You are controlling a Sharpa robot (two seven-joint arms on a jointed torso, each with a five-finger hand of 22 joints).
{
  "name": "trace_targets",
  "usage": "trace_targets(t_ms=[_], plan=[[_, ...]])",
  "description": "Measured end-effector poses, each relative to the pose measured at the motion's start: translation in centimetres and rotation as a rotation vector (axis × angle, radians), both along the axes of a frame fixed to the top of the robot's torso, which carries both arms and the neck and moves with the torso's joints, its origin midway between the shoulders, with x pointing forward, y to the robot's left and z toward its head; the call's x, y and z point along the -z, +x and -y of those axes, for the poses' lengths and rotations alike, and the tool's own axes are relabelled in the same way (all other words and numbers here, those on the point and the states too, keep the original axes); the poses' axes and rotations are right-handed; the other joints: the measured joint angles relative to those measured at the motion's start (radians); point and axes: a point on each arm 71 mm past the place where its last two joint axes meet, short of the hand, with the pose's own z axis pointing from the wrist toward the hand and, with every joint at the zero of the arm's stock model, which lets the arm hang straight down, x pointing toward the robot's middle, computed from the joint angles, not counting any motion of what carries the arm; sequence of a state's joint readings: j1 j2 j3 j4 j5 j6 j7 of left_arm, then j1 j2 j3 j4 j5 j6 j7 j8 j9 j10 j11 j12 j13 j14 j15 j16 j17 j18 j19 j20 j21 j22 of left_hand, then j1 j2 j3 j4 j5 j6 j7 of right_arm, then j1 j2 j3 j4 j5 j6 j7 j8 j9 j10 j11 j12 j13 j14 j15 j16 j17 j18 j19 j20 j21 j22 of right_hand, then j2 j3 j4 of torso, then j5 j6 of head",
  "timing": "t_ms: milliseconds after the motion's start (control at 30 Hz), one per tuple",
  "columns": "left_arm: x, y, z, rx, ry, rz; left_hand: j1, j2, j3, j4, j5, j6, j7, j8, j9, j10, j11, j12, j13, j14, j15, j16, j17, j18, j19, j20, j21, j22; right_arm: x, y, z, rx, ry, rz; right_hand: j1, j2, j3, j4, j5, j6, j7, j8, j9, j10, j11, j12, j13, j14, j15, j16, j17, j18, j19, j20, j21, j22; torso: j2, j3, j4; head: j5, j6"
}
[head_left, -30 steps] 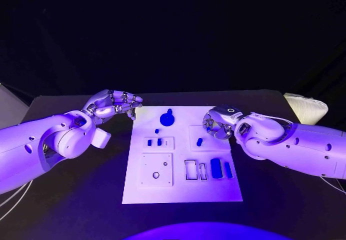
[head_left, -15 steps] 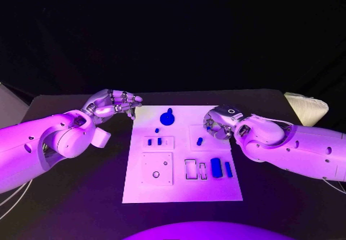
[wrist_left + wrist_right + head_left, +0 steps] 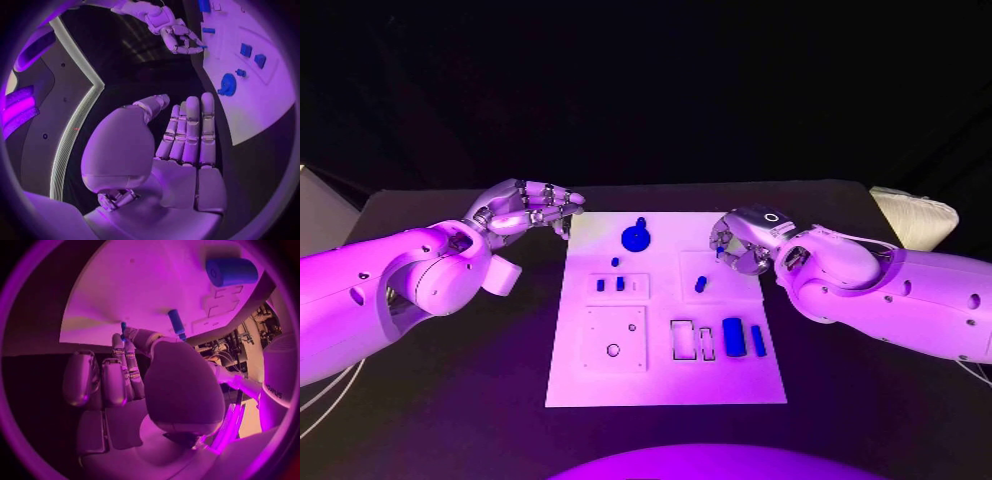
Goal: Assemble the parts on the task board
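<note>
Task board (image 3: pixel 733 385): flat white rectangular plate, smooth matt face, lying in the middle of the black desk (image 3: pixel 459 400).

Parts, all blue, smooth and hard-looking:
- Round disc with a small knob (image 3: pixel 635 237) near the board's far edge; a tiny piece (image 3: pixel 613 261) just below it.
- Two short upright pegs (image 3: pixel 609 284) in a raised oblong panel on the board's left half.
- Small slanted capsule (image 3: pixel 701 284) lying on the right half, just beside the right hand.
- Rounded oblong block (image 3: pixel 734 336) and a thinner bar (image 3: pixel 757 340) side by side in the lower right, next to a slim framed slot and a wider one.
- Lower-left square panel (image 3: pixel 613 338) with an oval hole.

Left hand (image 3: pixel 527 210): silver, off the board's far-left corner, fingers (image 3: pixel 187 131) straight and side by side, holding nothing.

Right hand (image 3: pixel 737 243): over the board's right edge, fingers curled; the right wrist view shows a small blue piece (image 3: pixel 123 330) at the fingertips, apparently pinched.

Against the earlier frame: the right hand has moved slightly up and to the side; the slanted capsule lies fully exposed, as before. Left hand and remaining parts unchanged.
</note>
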State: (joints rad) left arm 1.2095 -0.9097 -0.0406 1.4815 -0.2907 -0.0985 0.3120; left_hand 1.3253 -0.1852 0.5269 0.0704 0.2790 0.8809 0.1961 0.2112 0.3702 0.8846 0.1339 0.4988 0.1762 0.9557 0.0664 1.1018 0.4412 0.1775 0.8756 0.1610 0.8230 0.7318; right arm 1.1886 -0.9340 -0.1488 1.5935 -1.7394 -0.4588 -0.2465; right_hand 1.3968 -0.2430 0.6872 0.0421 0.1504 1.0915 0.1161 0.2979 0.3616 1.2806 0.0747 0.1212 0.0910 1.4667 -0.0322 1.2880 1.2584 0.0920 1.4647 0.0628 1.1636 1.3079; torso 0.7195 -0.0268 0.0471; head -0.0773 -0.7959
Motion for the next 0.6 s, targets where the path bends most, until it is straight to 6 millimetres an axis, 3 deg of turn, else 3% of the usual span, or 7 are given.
trace_targets(t_ms=[233,600], plan=[[0.1,0.1,-0.2,-0.007,0.003,0.000,0.000,0.000,0.000,0.000,0.000,0.000,0.000,0.000,0.000,0.000,0.000,0.000,0.000,0.000,0.000,0.000,0.000,0.000,0.000,0.000,0.000,0.000,-1.2,-0.5,-0.1,0.003,0.060,-0.004,0.000,0.000,0.001,-0.002,-0.002,0.000,0.000,0.000,0.000,0.000,0.000,0.002,0.000,0.000,0.000,0.000,-0.004,0.000,0.000,0.000,0.000,0.000,0.000,-0.0004,-0.0001,0.001,0.001],[0.1,0.1,-0.1,-0.005,0.003,-0.001,0.000,0.000,0.000,0.000,0.000,0.000,0.000,0.000,0.000,0.000,0.000,0.000,0.000,0.000,0.000,0.000,0.000,0.000,0.000,0.000,0.000,0.000,-1.9,-3.1,-4.0,-0.105,0.184,-0.028,-0.002,0.007,0.017,-0.013,-0.003,0.000,0.000,0.000,-0.001,0.000,0.000,0.002,0.001,0.000,0.000,0.000,-0.007,0.000,0.000,0.000,0.000,0.000,0.000,-0.0004,-0.0002,0.016,0.005]])
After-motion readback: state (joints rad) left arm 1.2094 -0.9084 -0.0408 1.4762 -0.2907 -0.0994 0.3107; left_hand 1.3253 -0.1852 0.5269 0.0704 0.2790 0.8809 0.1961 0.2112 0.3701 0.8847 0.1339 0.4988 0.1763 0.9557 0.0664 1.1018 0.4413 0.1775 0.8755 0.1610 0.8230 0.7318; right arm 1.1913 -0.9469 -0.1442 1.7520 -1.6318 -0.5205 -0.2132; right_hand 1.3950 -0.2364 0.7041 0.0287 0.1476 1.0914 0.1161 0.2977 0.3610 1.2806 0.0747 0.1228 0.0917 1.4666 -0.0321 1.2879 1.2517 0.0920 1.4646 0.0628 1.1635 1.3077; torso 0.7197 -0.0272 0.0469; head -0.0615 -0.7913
